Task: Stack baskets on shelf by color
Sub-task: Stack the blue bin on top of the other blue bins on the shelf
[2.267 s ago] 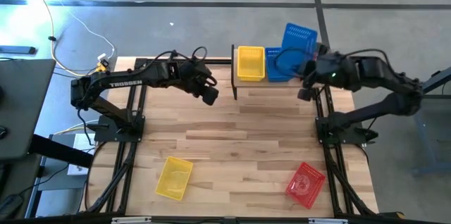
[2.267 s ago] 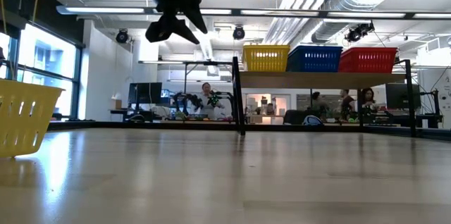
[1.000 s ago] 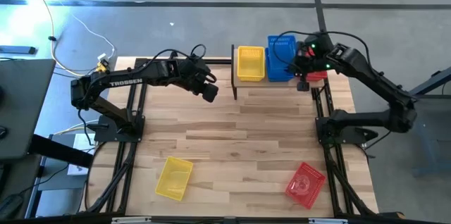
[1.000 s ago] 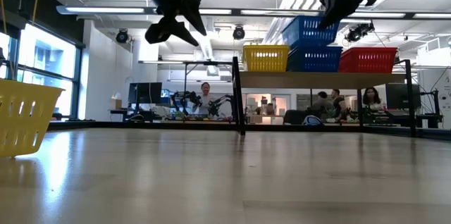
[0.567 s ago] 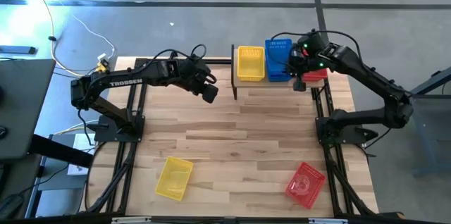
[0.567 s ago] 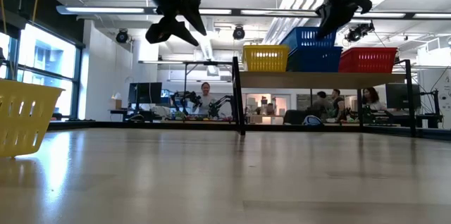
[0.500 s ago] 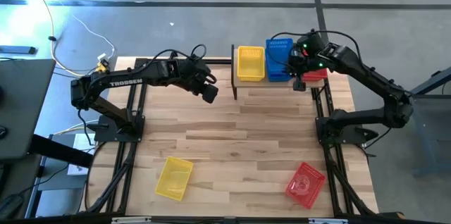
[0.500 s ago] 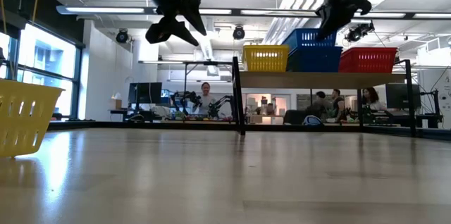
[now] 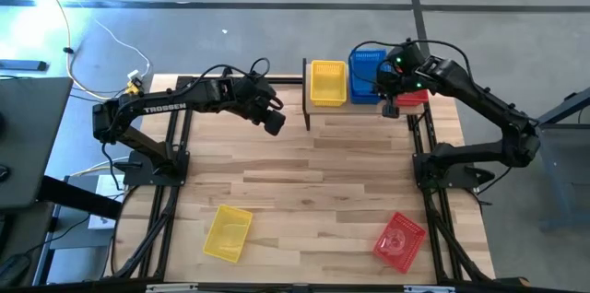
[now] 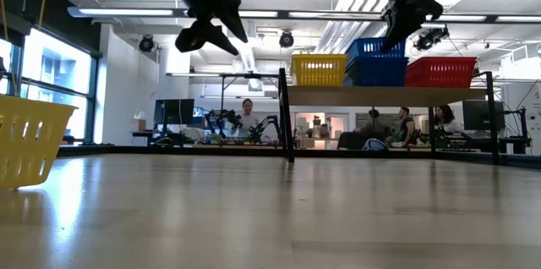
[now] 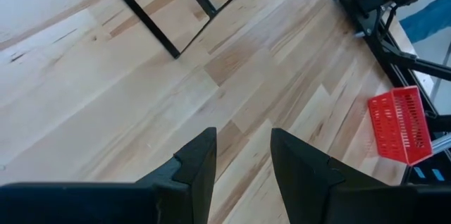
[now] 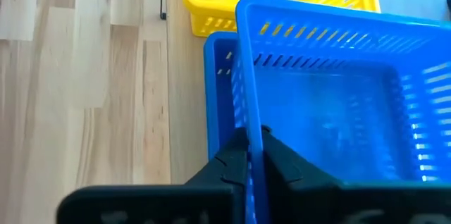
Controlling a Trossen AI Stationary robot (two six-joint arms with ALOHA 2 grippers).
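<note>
Item: right hand (image 12: 248, 155), pinched on the near wall of the upper blue basket (image 12: 338, 90). We note this basket has come down since a second ago and now nests in the lower blue basket (image 12: 220, 90) on the shelf (image 10: 389, 95), between the shelf's yellow basket (image 9: 327, 82) and red basket (image 10: 440, 71). We judge the blue stack nearly seated, release pending. Left hand (image 11: 243, 164) hangs open, unmoved, over the worktop (image 9: 313, 173).

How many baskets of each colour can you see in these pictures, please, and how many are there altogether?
Yellow baskets: 2, one on the shelf and one on the tabletop.
Blue baskets: 2, one on the shelf and one nested in it, pinched by the right gripper.
Red baskets: 2, one on the shelf and one on the tabletop.
Total: 6 baskets.
</note>
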